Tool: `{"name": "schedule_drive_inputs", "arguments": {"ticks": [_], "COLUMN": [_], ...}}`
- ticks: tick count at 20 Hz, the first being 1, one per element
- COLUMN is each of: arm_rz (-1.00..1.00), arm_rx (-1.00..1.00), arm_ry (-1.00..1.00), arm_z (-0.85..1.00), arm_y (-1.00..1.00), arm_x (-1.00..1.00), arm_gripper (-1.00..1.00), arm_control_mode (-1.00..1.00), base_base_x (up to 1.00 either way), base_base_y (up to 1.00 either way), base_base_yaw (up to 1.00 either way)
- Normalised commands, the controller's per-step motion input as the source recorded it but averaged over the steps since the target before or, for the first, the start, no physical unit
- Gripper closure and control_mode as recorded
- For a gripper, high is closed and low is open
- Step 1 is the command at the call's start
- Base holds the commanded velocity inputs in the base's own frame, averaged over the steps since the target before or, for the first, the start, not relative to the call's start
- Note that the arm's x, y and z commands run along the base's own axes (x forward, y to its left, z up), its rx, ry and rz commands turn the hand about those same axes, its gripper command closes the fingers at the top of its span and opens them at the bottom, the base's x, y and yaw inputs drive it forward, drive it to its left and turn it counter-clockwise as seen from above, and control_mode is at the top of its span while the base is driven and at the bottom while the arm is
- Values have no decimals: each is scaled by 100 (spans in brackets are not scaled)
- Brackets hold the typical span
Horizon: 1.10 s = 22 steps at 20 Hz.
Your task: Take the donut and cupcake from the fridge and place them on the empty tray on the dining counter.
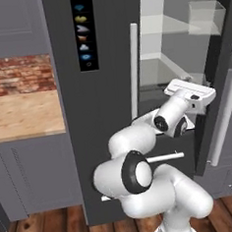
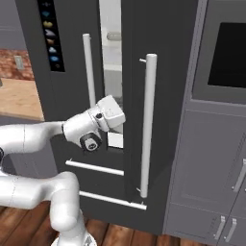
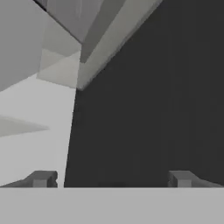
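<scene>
The fridge [image 1: 103, 119] is a tall dark grey unit with long white bar handles. Its left door is closed and its right door [image 1: 227, 69] stands partly open on pale shelves [image 1: 177, 54]. My white hand [image 1: 189, 93] reaches into the gap between the doors, at about mid height [image 2: 109, 114]. In the hand view my gripper [image 3: 111, 179] is open with nothing between its fingertips [image 3: 41, 179]. It faces a dark door surface [image 3: 153, 109] and pale inner walls [image 3: 30, 109]. The donut and cupcake are hidden. The tray and dining counter are out of view.
A clear bin [image 1: 206, 16] hangs on the open door's inner side. That door's white handle [image 2: 148, 125] runs close to the right of my hand. A wood-topped counter [image 1: 24, 115] lies to the left, and an oven cabinet [image 2: 223, 53] to the right.
</scene>
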Motion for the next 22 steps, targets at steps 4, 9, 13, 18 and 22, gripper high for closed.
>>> {"name": "schedule_drive_inputs", "arguments": {"ticks": [4,9,13,18,22], "arm_rz": [-20,-17,-8,0,4], "arm_rx": [38,42,40,24,9], "arm_ry": [22,19,7,1,3], "arm_z": [27,37,31,72,99], "arm_y": [-100,-100,-100,-85,-3], "arm_x": [-77,-60,-17,3,-61], "arm_gripper": [-100,-100,-100,-100,-100], "arm_control_mode": [-100,-100,-100,-100,-100], "base_base_x": [0,0,0,0,0], "base_base_y": [0,0,0,0,0], "base_base_yaw": [0,0,0,0,0]}}
